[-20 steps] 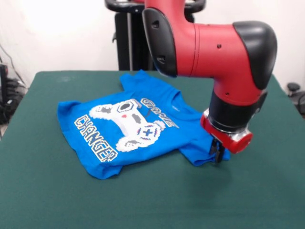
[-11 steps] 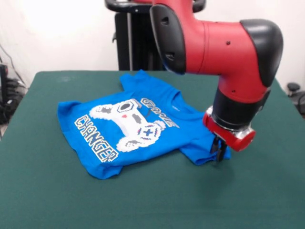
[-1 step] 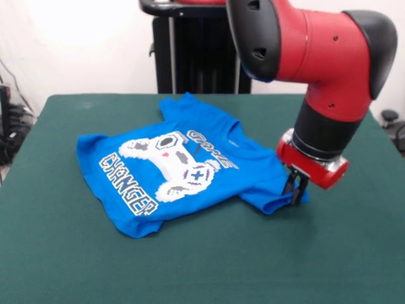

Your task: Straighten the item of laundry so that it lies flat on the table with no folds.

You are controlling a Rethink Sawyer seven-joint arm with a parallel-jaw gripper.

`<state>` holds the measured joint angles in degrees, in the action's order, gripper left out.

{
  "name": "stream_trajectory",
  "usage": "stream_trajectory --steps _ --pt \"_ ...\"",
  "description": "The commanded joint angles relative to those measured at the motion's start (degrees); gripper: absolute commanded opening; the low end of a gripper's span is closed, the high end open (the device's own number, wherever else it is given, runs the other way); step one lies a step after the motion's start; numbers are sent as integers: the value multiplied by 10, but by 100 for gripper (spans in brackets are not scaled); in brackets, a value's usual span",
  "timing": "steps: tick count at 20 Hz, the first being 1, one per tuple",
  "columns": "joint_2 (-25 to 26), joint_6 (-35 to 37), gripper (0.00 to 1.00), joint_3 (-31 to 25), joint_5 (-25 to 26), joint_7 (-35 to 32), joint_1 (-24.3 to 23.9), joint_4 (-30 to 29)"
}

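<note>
A large rectangular table (image 3: 57, 253) covered in dark green felt-like cloth fills most of the front view. Its top runs past the bottom and side edges of the picture, and its far edge shows as a straight line below a plain white wall (image 3: 76, 44). Against that wall, behind the table, stands a black upright stand (image 3: 190, 57) with vertical posts. At the left edge some dark cables and equipment (image 3: 9, 126) sit beside the table, and at the right edge a small dark object (image 3: 389, 117) shows just beyond the table's corner.

On the table, somewhat towards its far side, lies a small bright blue short-sleeved T-shirt (image 3: 177, 171) with a white pixel-style game controller print and "GAME CHANGER" lettering. It lies mostly spread out, print upward and turned at an angle, with one sleeve pointing to the far edge. Its near right sleeve is bunched and slightly raised at the hem.

The red and black robot arm (image 3: 316, 57) comes down from above on the right. Its gripper (image 3: 295, 190) has its dark fingers drawn narrow and pinched on the edge of that bunched right sleeve, just above the cloth top.
</note>
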<state>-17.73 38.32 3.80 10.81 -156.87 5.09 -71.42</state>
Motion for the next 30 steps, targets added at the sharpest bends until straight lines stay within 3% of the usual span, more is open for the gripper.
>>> stream_trajectory --steps 1,11,22,30 --pt "10 47 0 -43 32 86 1 -26" --pt "41 -44 0 -87 52 92 -21 -24" --pt "68 -53 0 -120 40 82 -21 7" --pt "54 -26 0 -114 37 74 -9 6"
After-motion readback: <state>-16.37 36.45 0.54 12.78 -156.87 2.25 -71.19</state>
